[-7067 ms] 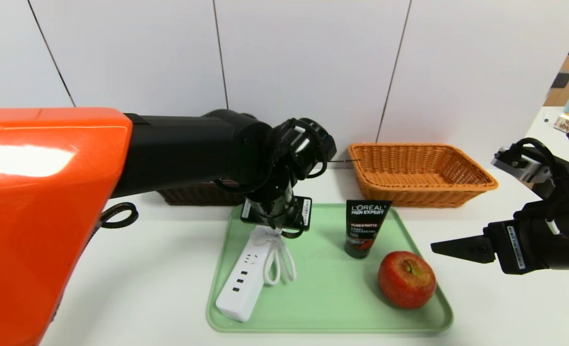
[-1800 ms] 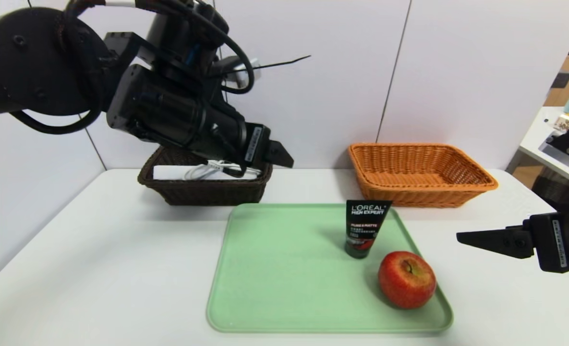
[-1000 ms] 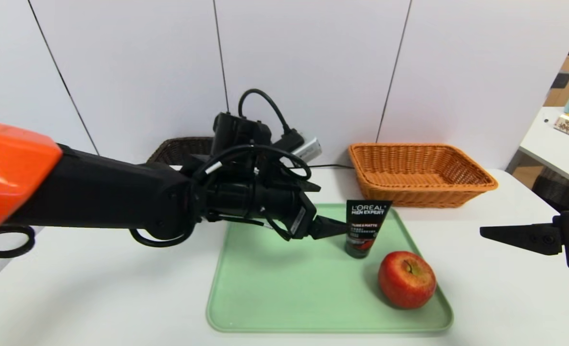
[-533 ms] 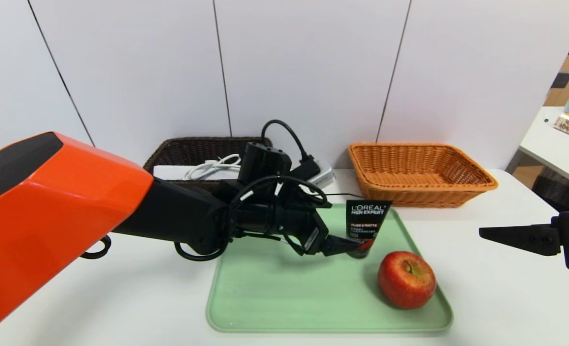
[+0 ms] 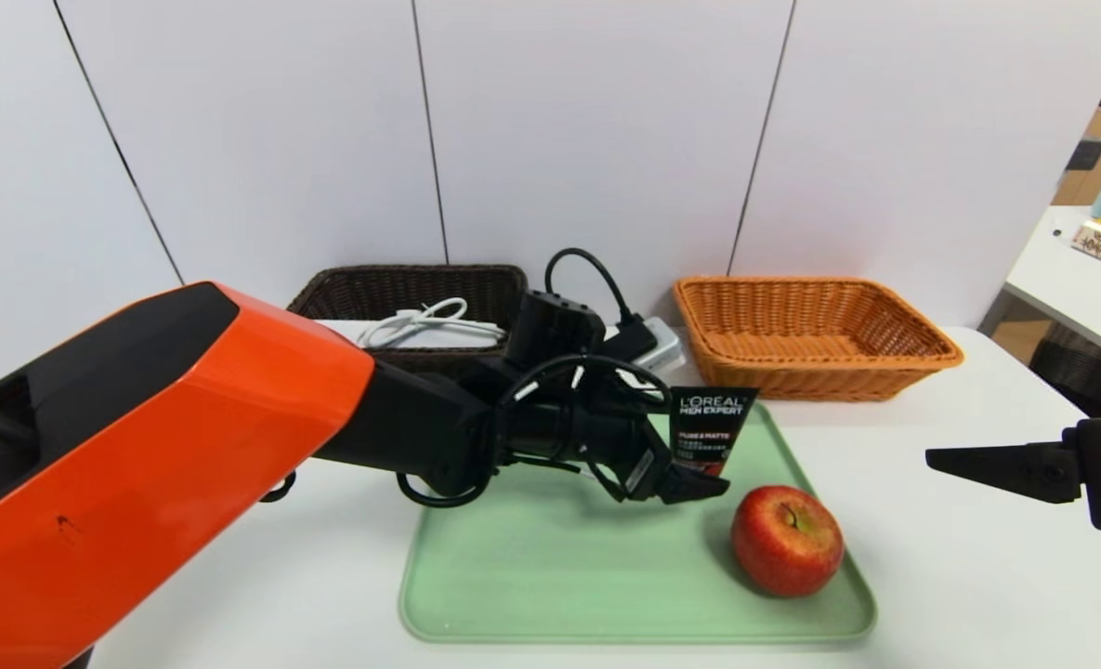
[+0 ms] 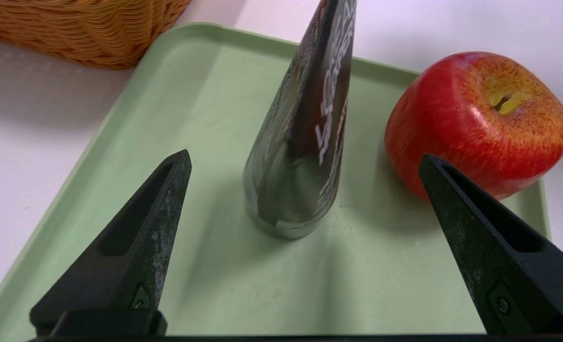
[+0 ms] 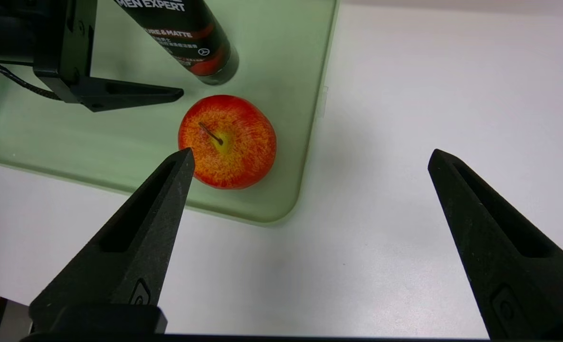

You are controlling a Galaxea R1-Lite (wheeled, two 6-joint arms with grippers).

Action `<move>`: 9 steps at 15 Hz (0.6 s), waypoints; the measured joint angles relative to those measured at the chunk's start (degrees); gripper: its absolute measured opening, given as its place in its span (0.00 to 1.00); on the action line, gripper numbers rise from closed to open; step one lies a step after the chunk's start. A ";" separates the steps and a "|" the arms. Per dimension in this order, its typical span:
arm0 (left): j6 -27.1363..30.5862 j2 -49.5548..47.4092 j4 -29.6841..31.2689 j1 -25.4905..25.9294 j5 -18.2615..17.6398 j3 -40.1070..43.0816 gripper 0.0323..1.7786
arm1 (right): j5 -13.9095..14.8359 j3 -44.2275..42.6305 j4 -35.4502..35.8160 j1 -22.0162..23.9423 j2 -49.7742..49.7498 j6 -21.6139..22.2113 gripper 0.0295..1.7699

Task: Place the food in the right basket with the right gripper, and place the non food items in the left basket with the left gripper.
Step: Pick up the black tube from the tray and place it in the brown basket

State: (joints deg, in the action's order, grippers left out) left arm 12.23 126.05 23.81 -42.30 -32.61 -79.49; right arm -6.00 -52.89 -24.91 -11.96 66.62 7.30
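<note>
Half the tube hides behind pincer.

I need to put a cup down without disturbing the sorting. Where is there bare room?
The white table right of the green tray is bare, under the parked right gripper. The tray's left half is free. It is crowded where the open left gripper flanks the black tube, beside the red apple.

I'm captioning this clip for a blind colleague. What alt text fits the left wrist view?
The left claw, open, frames an upright dark tube standing on a green tray, not yet touching it. A red apple sits beside it.
</note>
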 joint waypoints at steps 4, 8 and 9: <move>-0.93 2.28 0.00 -0.72 0.01 -2.78 0.95 | 0.05 0.50 0.02 0.04 -0.02 0.02 0.96; -2.17 4.10 0.00 -1.00 0.15 -6.00 0.95 | 0.20 0.67 0.00 0.04 -0.15 0.05 0.96; -2.30 4.44 0.00 -0.98 0.17 -6.69 0.95 | 0.24 0.67 0.00 0.13 -0.15 0.05 0.96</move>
State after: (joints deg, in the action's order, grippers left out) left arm 9.92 130.49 23.81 -43.28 -32.44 -86.19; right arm -5.75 -52.22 -24.91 -11.82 66.48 7.35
